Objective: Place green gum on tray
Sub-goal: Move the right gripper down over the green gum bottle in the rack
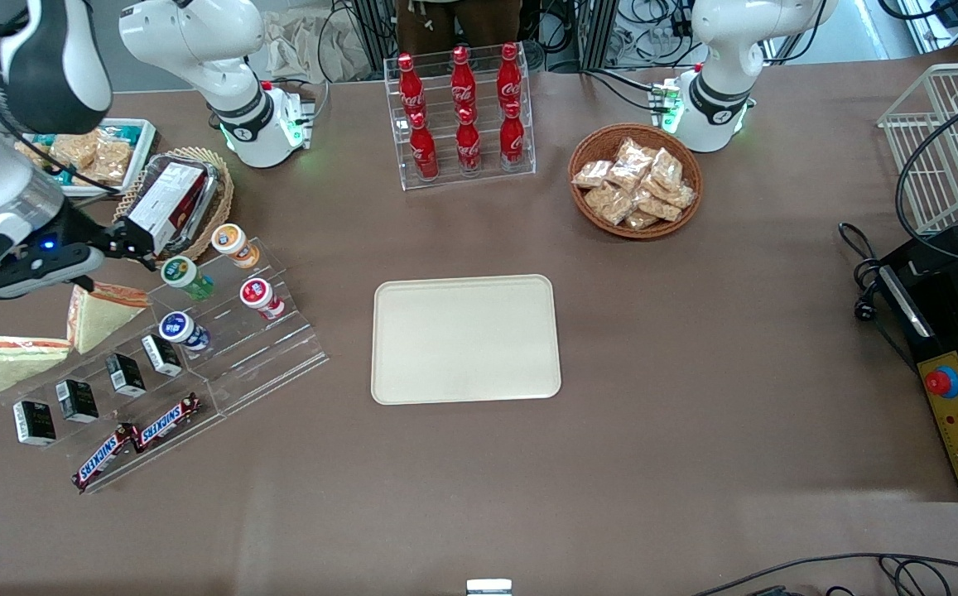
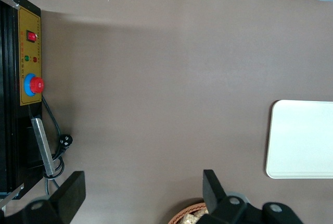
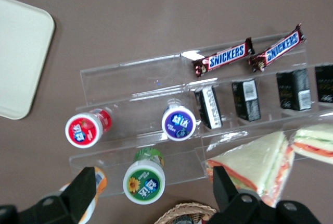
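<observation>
The green gum is a small green bottle with a white-rimmed lid, lying on the upper step of a clear acrylic shelf. In the right wrist view the green gum lies between my two spread fingers. My gripper hovers above the shelf close by the gum, open and empty; in the wrist view its fingers touch nothing. The cream-beige tray lies flat at the table's middle with nothing on it. It also shows in the right wrist view and the left wrist view.
An orange-lidded bottle, a red-lidded one and a blue-lidded one share the shelf with black boxes, Snickers bars and sandwiches. A wicker basket with a box is close to the gripper. A cola rack and a snack basket stand farther from the camera.
</observation>
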